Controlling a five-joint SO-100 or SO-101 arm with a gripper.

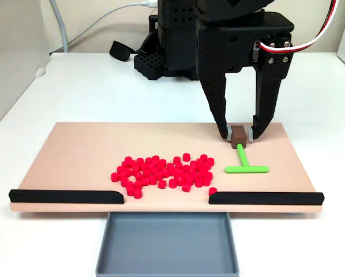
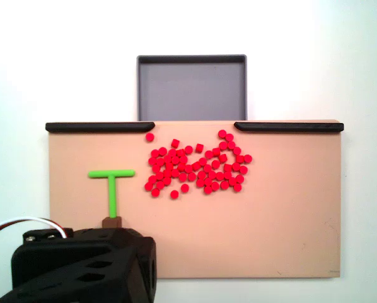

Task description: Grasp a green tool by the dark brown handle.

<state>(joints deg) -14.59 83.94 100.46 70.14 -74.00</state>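
Observation:
The green tool lies flat on the tan board, its crossbar toward the front and its stem running back to the dark brown handle. My gripper points straight down with one finger on each side of the handle, and the pads are not yet both pressed against it. In the other fixed view the green tool lies at the board's left. There the dark brown handle peeks out just above the black arm body, which hides the fingertips.
A heap of small red cylinders covers the board's middle, left of the tool. Two long black bars line the front edge with a gap between them. A grey tray sits below that gap. The arm's base stands behind the board.

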